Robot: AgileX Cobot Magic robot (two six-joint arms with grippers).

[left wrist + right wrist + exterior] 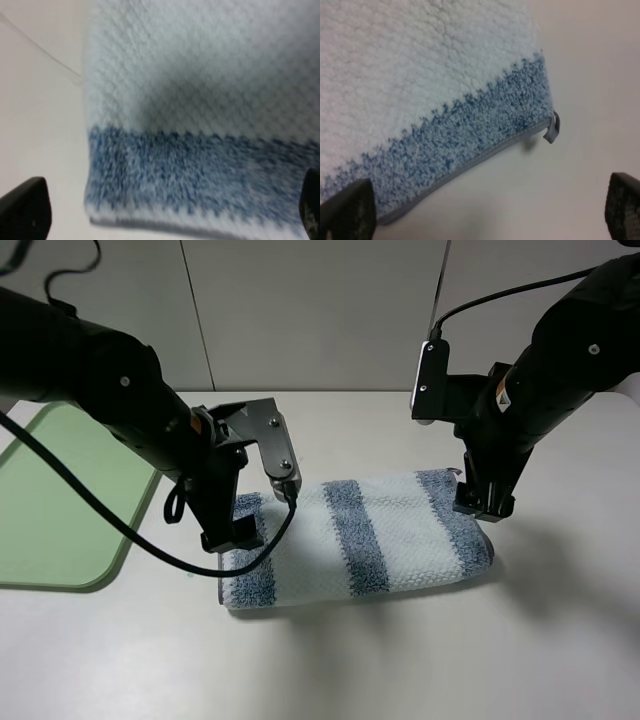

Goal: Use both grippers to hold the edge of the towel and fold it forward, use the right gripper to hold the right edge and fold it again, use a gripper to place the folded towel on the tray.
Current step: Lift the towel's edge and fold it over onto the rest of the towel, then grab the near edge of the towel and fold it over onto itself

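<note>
On the counter [400, 670], mid-scene: the towel [370, 535] lies flat in a doubled-over oblong, stripes up, clear of the tray [60, 500], which sits off to its left.

Left gripper [235, 532] is above the towel's left end, over the blue band. Its jaws are spread wide, fingers [22, 210] apart, nothing held.

Right gripper [485, 505] is above the right end, equally wide, fingers [347, 210] empty.

Grey edge of the towel [470, 162] and loop tag [551, 127] lie free on the counter by the right gripper.
</note>
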